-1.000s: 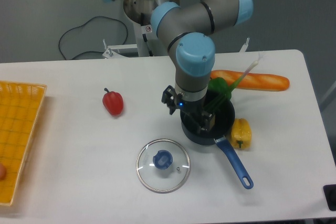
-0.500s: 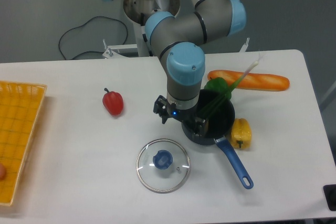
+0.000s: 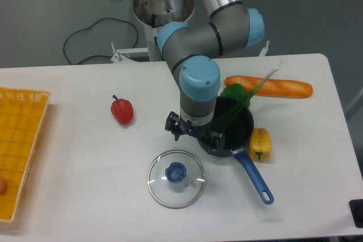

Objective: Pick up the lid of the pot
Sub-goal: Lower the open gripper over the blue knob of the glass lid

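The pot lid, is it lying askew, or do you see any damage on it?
Nothing stands out: the pot lid lies flat on the table beside the pot, its blue knob upward, and I see no crack or chip.

Hand (image 3: 196, 138), fingers (image 3: 174, 131) spread, near the blue-knobbed glass lid (image 3: 176, 172), seemingly clear of it.

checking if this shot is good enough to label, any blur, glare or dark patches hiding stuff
Camera view: no obvious blur, even on the tool; camera view: the black pot hides inner detail; camera view: no strong glare, but the table shows through the glass lid.
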Controlling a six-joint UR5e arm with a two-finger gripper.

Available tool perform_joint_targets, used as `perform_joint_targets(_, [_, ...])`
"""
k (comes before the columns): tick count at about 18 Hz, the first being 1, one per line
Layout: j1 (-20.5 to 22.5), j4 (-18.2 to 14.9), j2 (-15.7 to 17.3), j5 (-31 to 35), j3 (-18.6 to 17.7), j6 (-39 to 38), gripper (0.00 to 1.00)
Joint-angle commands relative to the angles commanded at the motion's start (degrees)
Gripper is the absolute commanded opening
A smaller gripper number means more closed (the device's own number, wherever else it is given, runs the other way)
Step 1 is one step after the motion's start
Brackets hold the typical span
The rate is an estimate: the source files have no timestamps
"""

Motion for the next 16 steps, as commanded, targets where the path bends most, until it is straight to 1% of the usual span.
perform_joint_targets(1, [-1.6,0.4,-1.7,2.7,1.4,2.1,1.0])
perform_joint_targets(2, [-3.0,0.4,-3.1,4.7,2.6,2.6,1.0])
perform_joint_targets(3, [-3.3,0.4,-3.9,5.2,3.2,2.7,1.0])
perform_joint_targets(7, [-3.3,0.5,-4.0,4.9,3.3,5.0,1.0])
perform_joint_targets(10, [-3.5,0.6,-4.1,4.5,2.0,6.5,1.0])
perform_joint_targets(14, [-3.5,0.6,-4.8,0.8,1.2,6.4,1.0])
perform_joint_targets(16, [-3.5,0.5,-5.0,0.4,0.8,6.3,1.0])
